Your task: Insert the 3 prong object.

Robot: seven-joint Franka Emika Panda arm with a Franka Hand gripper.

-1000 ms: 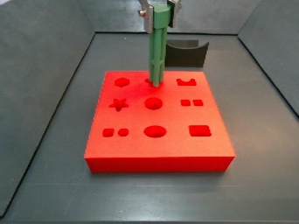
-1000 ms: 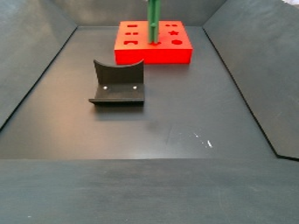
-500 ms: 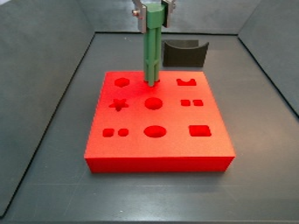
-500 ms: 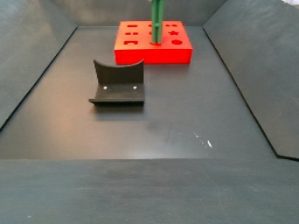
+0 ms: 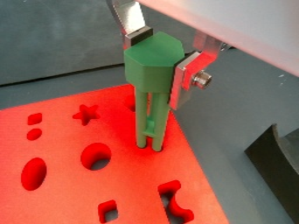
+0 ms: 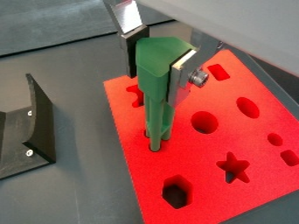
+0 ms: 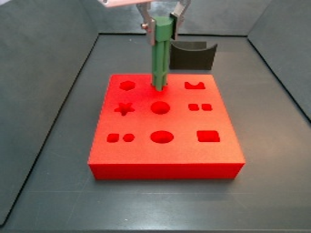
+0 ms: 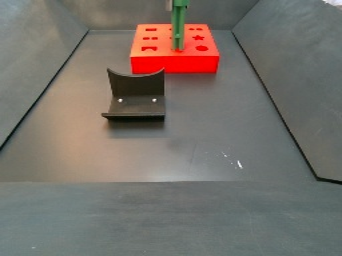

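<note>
The 3 prong object (image 7: 158,59) is a tall bright green peg, and it stands upright on the red block (image 7: 183,146). Its slim rods meet the block's top at a hole in the back row, as both wrist views show (image 5: 149,105) (image 6: 158,105). The gripper (image 7: 165,11) is above the block and shut on the peg's thick head. One silver finger (image 5: 187,74) presses one side of the head and the other finger (image 5: 138,35) is at the opposite edge. In the other side view the peg (image 8: 178,20) rises out of the frame and the gripper is almost out of view.
The red block (image 8: 201,62) has several shaped holes: star, circles, ovals, squares. The fixture, a dark grey curved holder (image 7: 195,55), stands just behind the block; from the other side (image 8: 134,95) it stands on the dark floor. Grey walls enclose the floor.
The gripper and the peg's top have shifted slightly sideways. The peg's lower end stays at the same hole on the block.
</note>
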